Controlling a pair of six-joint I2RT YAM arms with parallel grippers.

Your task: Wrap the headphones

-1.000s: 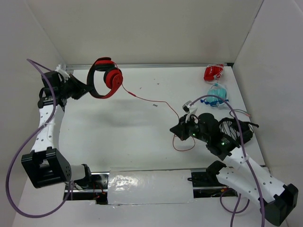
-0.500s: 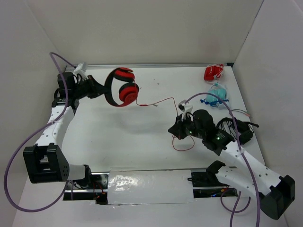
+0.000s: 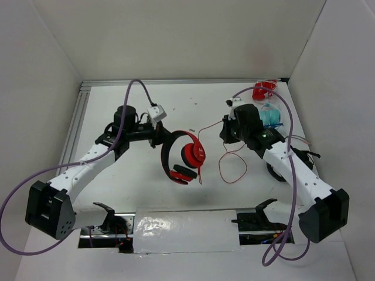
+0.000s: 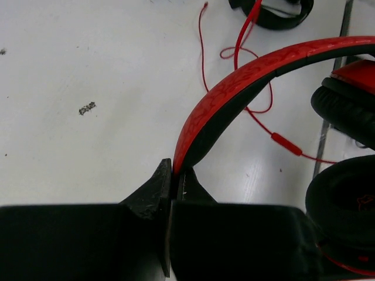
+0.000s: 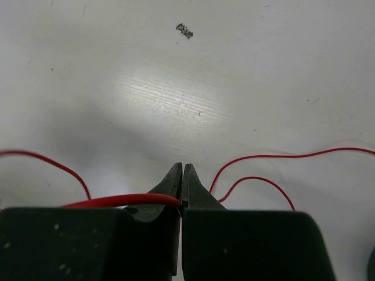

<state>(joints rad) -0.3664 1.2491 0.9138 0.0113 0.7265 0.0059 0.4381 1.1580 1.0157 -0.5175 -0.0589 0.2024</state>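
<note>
Claw findings: we found the left claw point(image 3: 166, 139) clamped on the red headband of the headphones point(image 3: 186, 157), held mid-desk point(image 3: 111, 111), toward its near edge. We found the right claw point(image 5: 182, 170) pinched together on the cable point(image 3: 234, 167), whose slack looped between both arms. A red packet point(image 3: 263, 89) and a teal packet point(image 3: 270, 115) lay at the far right corner, the teal one partly behind the right arm. That arm reached toward the far edge; the left arm stretched rightward across the centre.
</note>
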